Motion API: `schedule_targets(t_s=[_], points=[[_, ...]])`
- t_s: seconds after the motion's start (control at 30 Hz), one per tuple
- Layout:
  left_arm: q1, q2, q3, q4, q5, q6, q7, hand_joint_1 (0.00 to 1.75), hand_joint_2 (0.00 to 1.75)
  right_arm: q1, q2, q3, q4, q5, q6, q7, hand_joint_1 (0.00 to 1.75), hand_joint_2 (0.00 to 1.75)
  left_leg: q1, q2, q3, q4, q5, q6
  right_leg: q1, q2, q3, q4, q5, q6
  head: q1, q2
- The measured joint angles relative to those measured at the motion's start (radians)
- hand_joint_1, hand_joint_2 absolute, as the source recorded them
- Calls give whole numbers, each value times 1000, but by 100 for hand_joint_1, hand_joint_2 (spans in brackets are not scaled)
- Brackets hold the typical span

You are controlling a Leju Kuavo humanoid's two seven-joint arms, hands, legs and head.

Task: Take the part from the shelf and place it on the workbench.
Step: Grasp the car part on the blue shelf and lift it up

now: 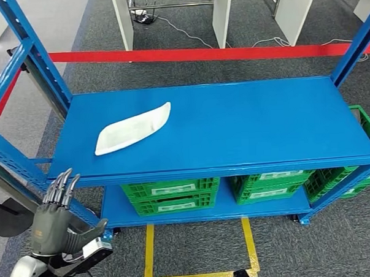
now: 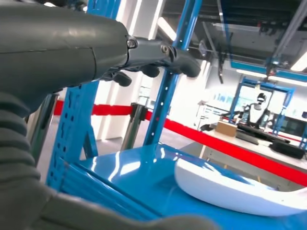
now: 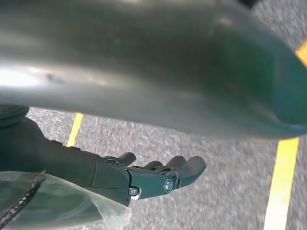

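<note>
The white part [image 1: 132, 128] lies untouched on the blue shelf [image 1: 248, 129], toward its left end; the reach looks barely begun. The left hand [image 1: 57, 214] hovers before the shelf's left front corner, fingers spread, holding nothing; the right hand [image 3: 145, 177] hangs over the floor, fingers loosely extended and empty. Next the left hand must move over the edge and close around the part.

The part [image 1: 132, 128] is laid on the left half of the shelf [image 1: 247, 123], well apart from its right end. Crates [image 1: 171, 196] are stowed on the lower tier beneath. A tape line [image 1: 207, 53] is stretched behind the shelf. The left robot hand [image 1: 57, 214] is held before the shelf's left front corner, apart from the part.
</note>
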Motion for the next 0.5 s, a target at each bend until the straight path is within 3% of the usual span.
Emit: schedule_targets(t_s=[0.07, 0.1, 0.17, 0.2, 0.23, 0.27, 0.3, 0.33, 0.4, 0.5], points=[[-30, 13, 5, 10, -16, -16, 7, 0, 175, 0, -1, 2, 0, 11, 9, 5, 0, 0, 5, 1, 1, -10, 8, 10, -1, 1, -14, 24, -19, 10, 2, 0], [-55, 21, 8, 21, -24, -26, 12, 0, 175, -1, -1, 4, 0, 17, 13, 7, 0, 0, 8, 1, 1, -14, 11, 15, -1, 2, -35, 64, -43, 14, 4, 0], [-116, 36, 13, 57, -41, -46, 26, 0, 175, -2, -2, 8, 0, 30, 22, 13, 0, 0, 7, 1, -3, -14, 14, 20, -2, 2, -99, 196, -104, 20, 8, 0], [-149, 43, 16, 83, -52, -55, 34, 0, 175, -2, -3, 11, 0, 36, 27, 17, 0, 0, 7, 1, -5, -14, 15, 20, -2, 2, -128, 254, -123, 21, 8, 0], [-182, 50, 18, 111, -64, -61, 42, 0, 175, -2, -3, 13, 0, 43, 31, 21, 0, 0, 7, 1, -6, -13, 15, 20, -2, 2, -142, 283, -124, 23, 9, 0], [-215, 57, 21, 141, -76, -65, 50, 0, 175, -2, -4, 17, 0, 50, 33, 25, 0, 0, 7, 1, -6, -13, 16, 20, -2, 2, -137, 269, -104, 23, 9, 0], [-249, 62, 24, 173, -88, -66, 58, 0, 175, -3, -4, 21, 0, 58, 35, 30, 0, 0, 7, 1, -6, -11, 16, 19, -2, 1, -114, 220, -71, 21, 9, 0], [-285, 66, 26, 205, -99, -64, 64, 0, 175, -5, -5, 24, 0, 65, 37, 35, 0, 0, 7, 1, -6, -9, 16, 17, -2, 1, -80, 148, -35, 18, 9, 0], [-359, 74, 33, 274, -116, -57, 75, 0, 175, -12, -5, 32, 0, 80, 43, 47, 0, 0, 3, 1, -11, -2, 15, 7, -1, 1, -21, 34, 4, 11, 8, 0], [-456, 79, 40, 368, -124, -46, 82, 0, 44, -17, -5, 42, 0, 95, 50, 58, 0, 0, 1, 1, -18, 0, 20, -10, 0, 4, -9, 3, 9, -4, 7, 0]])
